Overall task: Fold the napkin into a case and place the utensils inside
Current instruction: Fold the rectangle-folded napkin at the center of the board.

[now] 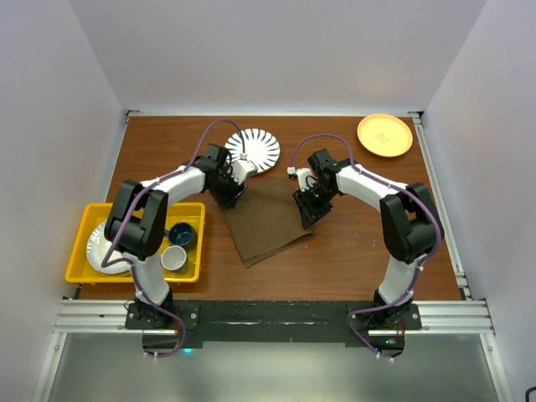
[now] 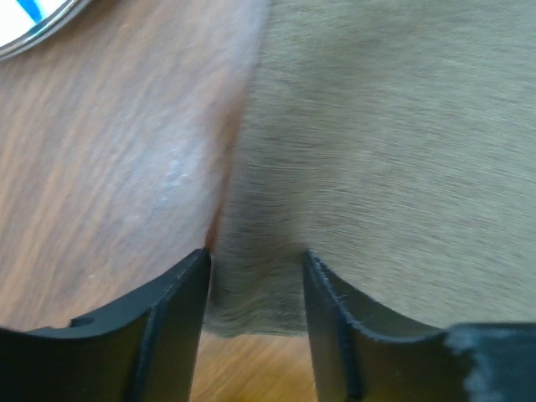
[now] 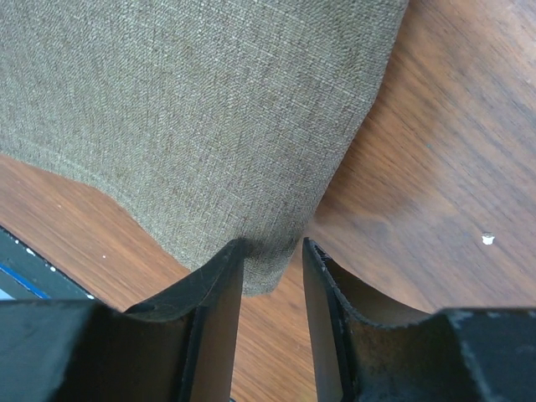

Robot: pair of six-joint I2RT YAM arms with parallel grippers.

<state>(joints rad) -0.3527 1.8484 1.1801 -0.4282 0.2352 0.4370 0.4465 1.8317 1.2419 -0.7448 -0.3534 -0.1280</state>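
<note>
Left claw [image 2: 255, 260]: jaws about half closed, straddling one corner of the napkin [image 1: 268, 224]. Cloth fills the gap between the two black fingers [image 2: 180, 327] and looks slightly bunched there. Can't tell if it's actually clamped or just bracketed.

Right claw [image 3: 272, 243]: jaws narrower, around the opposite corner. The cloth presses against one finger [image 3: 209, 310] and barely reaches the other. Same call here, I can't tell if the grip is firm.

Reference is the striped plate [image 1: 255, 149]:
- Left claw sits just on the near side of it, almost touching its rim. The plate's edge shows in the top-left of the left wrist view.
- Right claw is to the right of it and a bit nearer, well apart from it.
- Napkin is just near of the plate, spread on the wooden counter [image 1: 360, 251] as a dark olive-brown quadrilateral turned diamond-wise. Its far-left corner is under the left claw and its right corner is under the right claw. The near corner points toward the arm bases.
- Orange plate [image 1: 384, 135] is far right of it, at the counter's back corner.
- Yellow tray [image 1: 92, 211] is left and near of it, at the counter's left edge. It holds a blue cup [image 1: 181, 234], a white cup [image 1: 173, 258] and a white plate [image 1: 102, 249].
</note>
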